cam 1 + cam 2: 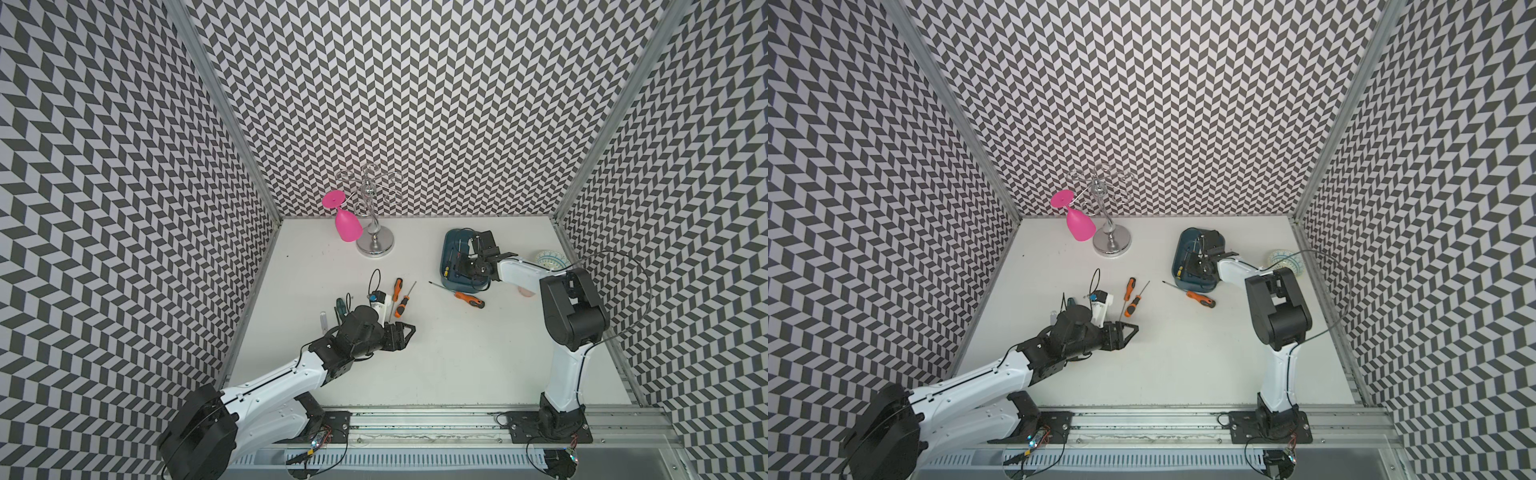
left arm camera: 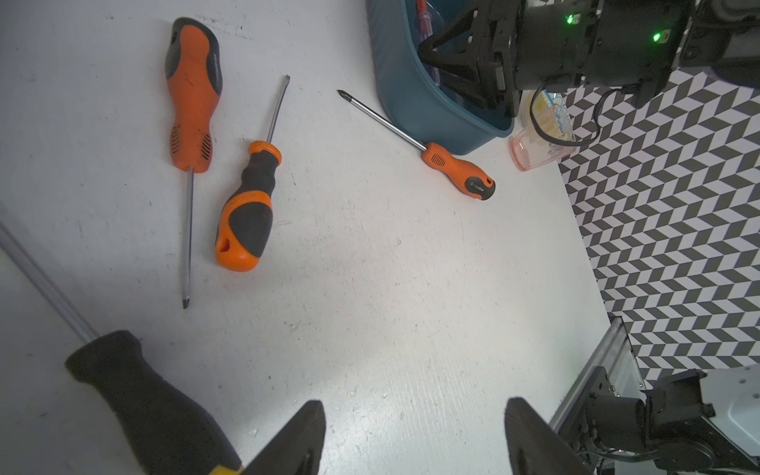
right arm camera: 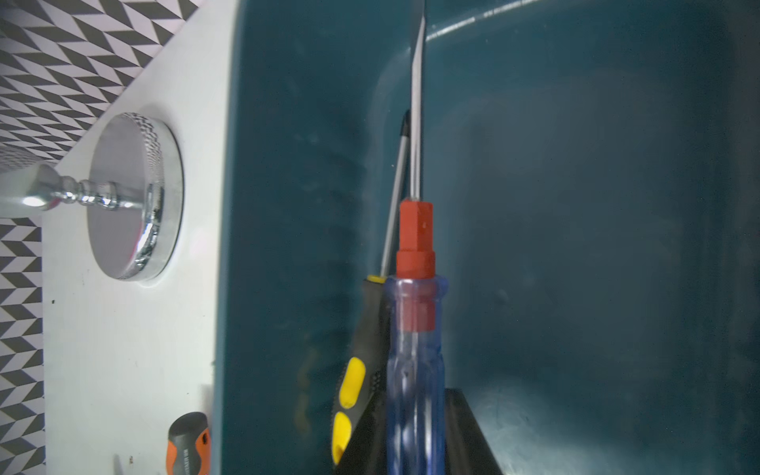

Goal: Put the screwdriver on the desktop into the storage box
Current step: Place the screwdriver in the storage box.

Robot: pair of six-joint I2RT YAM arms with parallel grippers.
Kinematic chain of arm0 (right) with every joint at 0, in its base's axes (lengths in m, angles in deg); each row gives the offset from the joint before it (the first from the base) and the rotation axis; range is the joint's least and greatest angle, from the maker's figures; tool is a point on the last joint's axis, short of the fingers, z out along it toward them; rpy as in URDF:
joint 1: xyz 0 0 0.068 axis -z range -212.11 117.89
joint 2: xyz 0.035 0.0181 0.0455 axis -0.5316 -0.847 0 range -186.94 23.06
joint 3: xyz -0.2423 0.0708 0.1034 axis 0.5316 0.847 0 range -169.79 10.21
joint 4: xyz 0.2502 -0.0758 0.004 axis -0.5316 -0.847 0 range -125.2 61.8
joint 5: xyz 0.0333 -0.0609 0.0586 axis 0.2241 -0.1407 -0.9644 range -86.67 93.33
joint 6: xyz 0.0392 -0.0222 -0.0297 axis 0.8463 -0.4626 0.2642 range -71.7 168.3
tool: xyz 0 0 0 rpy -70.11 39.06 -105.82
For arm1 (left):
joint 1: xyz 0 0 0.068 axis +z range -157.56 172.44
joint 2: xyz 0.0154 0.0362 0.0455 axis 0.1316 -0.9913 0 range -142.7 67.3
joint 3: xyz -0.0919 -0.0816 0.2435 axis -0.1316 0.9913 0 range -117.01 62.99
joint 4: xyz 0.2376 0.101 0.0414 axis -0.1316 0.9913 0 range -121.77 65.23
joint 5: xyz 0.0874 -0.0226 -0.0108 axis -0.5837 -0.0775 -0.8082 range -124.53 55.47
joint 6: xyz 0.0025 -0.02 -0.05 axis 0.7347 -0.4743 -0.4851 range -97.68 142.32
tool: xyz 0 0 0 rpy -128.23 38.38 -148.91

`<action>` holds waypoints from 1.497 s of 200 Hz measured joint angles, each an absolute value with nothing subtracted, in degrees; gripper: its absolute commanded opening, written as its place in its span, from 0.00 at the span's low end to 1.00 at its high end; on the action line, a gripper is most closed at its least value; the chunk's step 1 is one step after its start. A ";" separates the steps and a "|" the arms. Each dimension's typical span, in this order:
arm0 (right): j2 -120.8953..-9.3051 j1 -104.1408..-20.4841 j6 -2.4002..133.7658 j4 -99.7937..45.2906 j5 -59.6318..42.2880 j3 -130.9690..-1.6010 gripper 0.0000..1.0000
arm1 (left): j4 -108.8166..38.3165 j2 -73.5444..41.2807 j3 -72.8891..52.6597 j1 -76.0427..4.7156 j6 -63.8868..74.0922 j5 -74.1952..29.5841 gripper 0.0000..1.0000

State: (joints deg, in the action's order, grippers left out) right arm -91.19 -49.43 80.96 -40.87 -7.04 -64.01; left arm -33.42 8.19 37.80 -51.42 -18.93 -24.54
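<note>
Blue-handled screwdriver (image 3: 415,362) — red collar — is sitting clamped in the right gripper (image 3: 415,448) inside the storage box (image 3: 575,205); left gripper (image 2: 413,427) is hovering wide open above the desktop (image 2: 390,267).

In the right wrist view the blue-handled screwdriver (image 3: 415,370) runs past the picture's edge at both ends and sits between the fingers of the right claw (image 3: 411,436). The left wrist view cuts off a black-handled screwdriver (image 2: 135,395).
</note>
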 measured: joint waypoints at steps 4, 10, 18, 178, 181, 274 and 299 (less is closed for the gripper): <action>-91.48 -49.41 80.99 -40.78 -7.13 -64.03 0.25 | -33.40 8.19 37.80 -51.42 -18.95 -24.60 0.72; -91.83 -49.30 80.99 -40.78 -7.28 -64.10 0.25 | -33.40 8.19 37.80 -51.42 -19.02 -24.62 0.72; -92.26 -49.21 81.07 -40.76 -7.46 -64.27 0.26 | -33.40 8.19 37.80 -51.42 -19.13 -24.67 0.72; -93.14 -49.21 82.30 -38.46 -10.24 -65.28 0.37 | -33.42 7.46 37.82 -51.42 -19.35 -24.86 0.72; -93.09 -49.21 82.25 -38.46 -10.24 -65.26 0.37 | -33.42 7.44 37.82 -51.42 -19.35 -24.86 0.72; -73.25 -49.21 78.36 -39.08 -6.21 -54.28 0.52 | -33.42 7.33 37.82 -51.42 -19.28 -24.91 0.75; -66.30 -49.21 77.27 -39.67 -4.09 -49.23 0.56 | -33.42 7.22 37.82 -51.42 -19.04 -25.13 0.77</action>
State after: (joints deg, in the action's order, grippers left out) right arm -66.30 -49.21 77.27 -39.67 -4.09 -49.23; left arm -33.42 7.22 37.82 -51.42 -19.04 -25.13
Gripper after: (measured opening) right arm 0.545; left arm 0.767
